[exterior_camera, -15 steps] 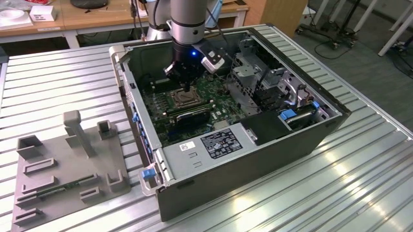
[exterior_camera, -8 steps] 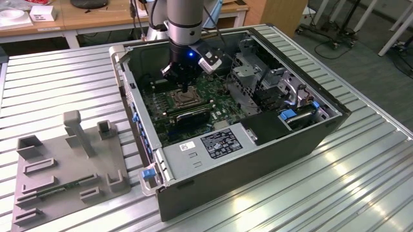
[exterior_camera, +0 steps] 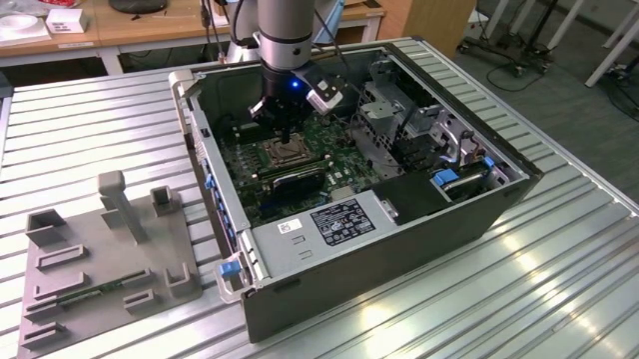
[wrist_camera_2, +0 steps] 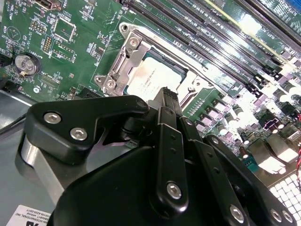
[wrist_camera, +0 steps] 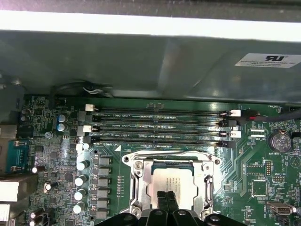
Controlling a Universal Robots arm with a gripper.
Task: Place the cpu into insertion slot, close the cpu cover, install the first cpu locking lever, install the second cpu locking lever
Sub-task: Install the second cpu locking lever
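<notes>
- Cpu [wrist_camera_2: 151,81] is what we see lying flat in the socket on the green motherboard [wrist_camera_2: 75,42], its pale metal top showing through the window of the frame around it
- We see the cpu cover [wrist_camera_2: 123,59] lying down over the socket, its silver frame bordering the chip in both wrist views
- We find the gripper [wrist_camera_2: 168,96] just above the chip, its two black fingers pressed together into a narrow tip with nothing between them; in the first wrist view that tip [wrist_camera: 166,197] overlaps the chip's edge, though we cannot tell whether it touches
- We note the long memory slots [wrist_camera: 160,126] running beside the socket
- In the exterior view we see the arm [exterior_camera: 286,45] reaching down into the open computer case [exterior_camera: 399,247], which lies on a ribbed metal table [exterior_camera: 559,299], with a grey fixture tray [exterior_camera: 110,254] on the exterior view's left
</notes>
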